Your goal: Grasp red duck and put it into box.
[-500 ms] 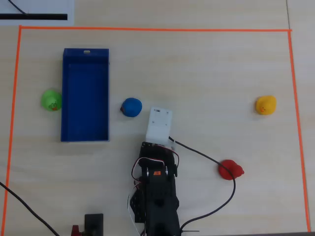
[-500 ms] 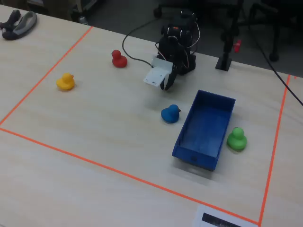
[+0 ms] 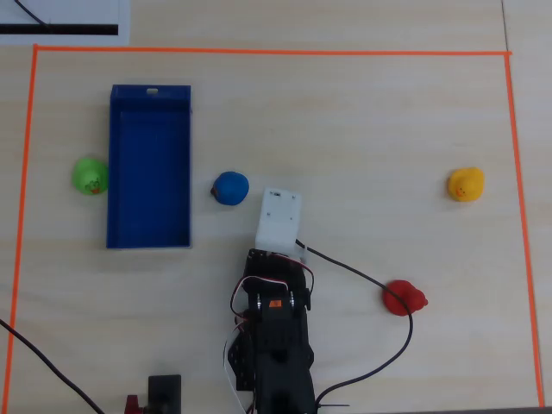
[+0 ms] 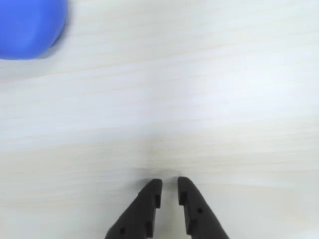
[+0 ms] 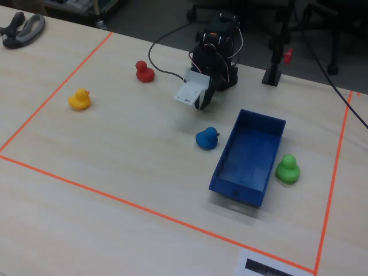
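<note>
The red duck (image 3: pixel 404 298) sits on the light wooden table to the right of the arm's base in the overhead view; in the fixed view it (image 5: pixel 144 71) is at the back left. The blue open box (image 3: pixel 148 172) lies at the left, empty, and also shows in the fixed view (image 5: pixel 250 155). My gripper (image 4: pixel 169 185) hangs low over bare table near the arm's base, its black fingers almost together with nothing between them. In the overhead view it is hidden under the white wrist housing (image 3: pixel 279 217). The red duck is out of the wrist view.
A blue duck (image 3: pixel 231 188) sits just left of the wrist housing, at the wrist view's top left (image 4: pixel 27 25). A green duck (image 3: pixel 90 176) is left of the box, a yellow duck (image 3: pixel 466 184) far right. A black cable (image 3: pixel 371 280) runs past the red duck. Orange tape (image 3: pixel 259 52) frames the area.
</note>
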